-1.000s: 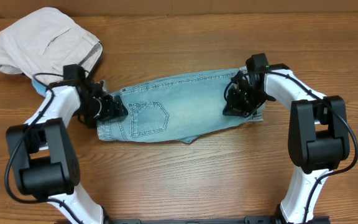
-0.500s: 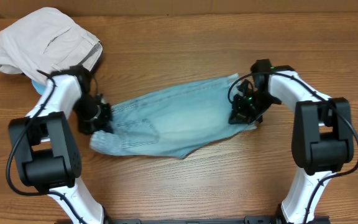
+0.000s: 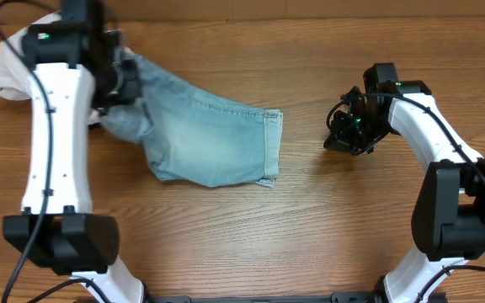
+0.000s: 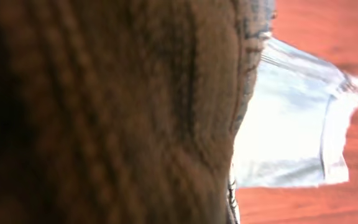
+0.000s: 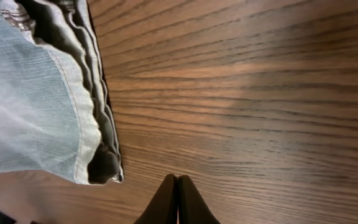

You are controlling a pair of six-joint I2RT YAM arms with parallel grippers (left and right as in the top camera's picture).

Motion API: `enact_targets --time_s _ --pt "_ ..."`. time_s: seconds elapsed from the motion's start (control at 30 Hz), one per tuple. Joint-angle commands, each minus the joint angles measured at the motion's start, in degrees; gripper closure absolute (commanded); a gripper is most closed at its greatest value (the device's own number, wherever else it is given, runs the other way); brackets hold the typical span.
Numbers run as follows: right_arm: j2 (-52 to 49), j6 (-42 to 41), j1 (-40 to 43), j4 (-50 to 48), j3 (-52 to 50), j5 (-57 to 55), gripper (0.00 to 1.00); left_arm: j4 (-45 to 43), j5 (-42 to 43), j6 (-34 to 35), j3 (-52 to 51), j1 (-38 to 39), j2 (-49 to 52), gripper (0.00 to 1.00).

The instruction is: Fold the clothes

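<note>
The left gripper (image 3: 123,82) pinches one end of the light blue jeans (image 3: 213,143) in its jaws; they lie loosely doubled across the bench (image 3: 310,236). The right gripper (image 3: 342,140), jaws pressed together, holds nothing. No neat fold yet.

- The jeans (image 3: 209,139) sprawl over the left-centre of the table (image 3: 310,236), from the far-left corner down to their hem near the middle, blocking any low pass there.
- Bare wood lies between that hem and the right gripper (image 3: 337,141), whose fingers are pressed together.
- The near strip of wood is open between the two arm bases.
- The left arm (image 3: 53,126) reaches along the left side, with the beige trousers (image 3: 2,71) heaped behind it in the far corner, so that side is crowded.
</note>
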State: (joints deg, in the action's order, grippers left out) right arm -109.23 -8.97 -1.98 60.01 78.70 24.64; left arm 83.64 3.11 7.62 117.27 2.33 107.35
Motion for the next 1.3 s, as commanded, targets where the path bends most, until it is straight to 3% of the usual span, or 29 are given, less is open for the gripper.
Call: enact_targets --time_s 0.0,0.33,0.4,0.73,0.77,0.8,0.83,0.87,0.97,1.1,1.27 --pt "0.79 0.15 -0.13 -0.07 0.87 -2.36 0.95 -0.55 0.92 1.44 -0.48 6.56 0.85 0.92" --pt "0.79 0.17 -0.13 0.57 0.79 -2.36 0.95 -3.32 -3.5 7.15 -1.38 21.42 11.5 0.87" --pt "0.79 0.13 -0.13 0.55 0.76 -2.36 0.95 -4.17 -3.52 8.66 -1.38 23.23 14.4 0.93" --pt "0.79 1.53 -0.68 -0.98 -0.57 -2.08 0.91 -5.77 -3.45 15.85 -1.38 25.03 18.78 0.95" --pt "0.79 1.53 -0.98 -1.9 -1.33 -2.1 0.9 -6.08 -3.15 16.9 -1.38 25.03 18.78 0.92" --pt "0.79 1.53 -1.27 -3.02 -2.29 -2.12 0.9 -6.64 -2.34 17.97 -1.38 25.05 18.78 0.8" --pt "0.76 1.49 -1.42 -3.8 -3.02 -2.1 0.9 -7.43 -0.87 18.4 -1.38 25.2 18.78 0.65" --pt "0.76 1.46 -1.66 -4.96 -4.09 -2.12 0.9 -8.59 1.46 18.34 -1.38 25.4 18.78 0.39" --pt "0.76 1.18 -1.7 -7.08 -6.51 -2.12 0.9 -10.21 5.38 16.28 -1.38 25.88 18.78 0.02" --pt "0.76 1.03 -0.87 -6.12 -7.23 -2.1 0.92 -7.32 2.73 13.77 0.2 24.59 18.75 0.0" --pt "1.25 1.16 1.16 -3.98 -5.18 0.72 0.92 3.72 2.25 13.73 8.76 17.99 18.75 0.0"
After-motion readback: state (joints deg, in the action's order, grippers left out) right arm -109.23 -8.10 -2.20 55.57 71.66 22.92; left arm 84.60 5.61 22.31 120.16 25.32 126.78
